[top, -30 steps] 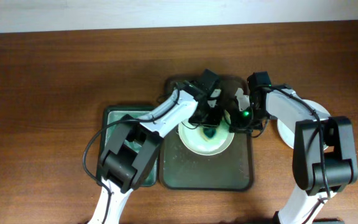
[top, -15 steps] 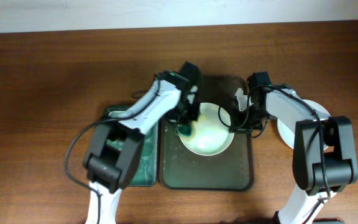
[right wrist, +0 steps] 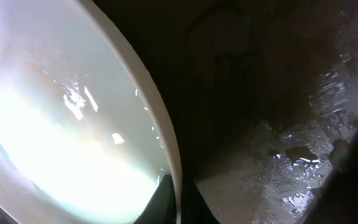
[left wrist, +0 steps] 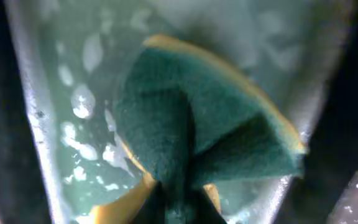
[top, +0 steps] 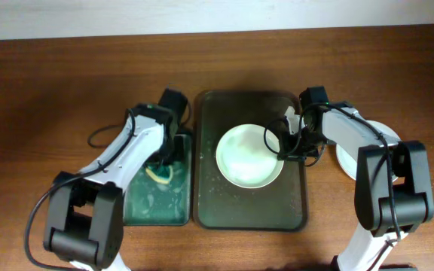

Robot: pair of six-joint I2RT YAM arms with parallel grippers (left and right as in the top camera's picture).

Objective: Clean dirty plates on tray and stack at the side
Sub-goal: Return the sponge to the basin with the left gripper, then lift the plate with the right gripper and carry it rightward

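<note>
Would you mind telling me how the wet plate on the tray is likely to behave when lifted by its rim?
The plate looks glossy and wet, so it may slip in the right pincer pinching its rim. It seems stiff and probably breakable. Held at one edge only, it would likely tilt.
</note>
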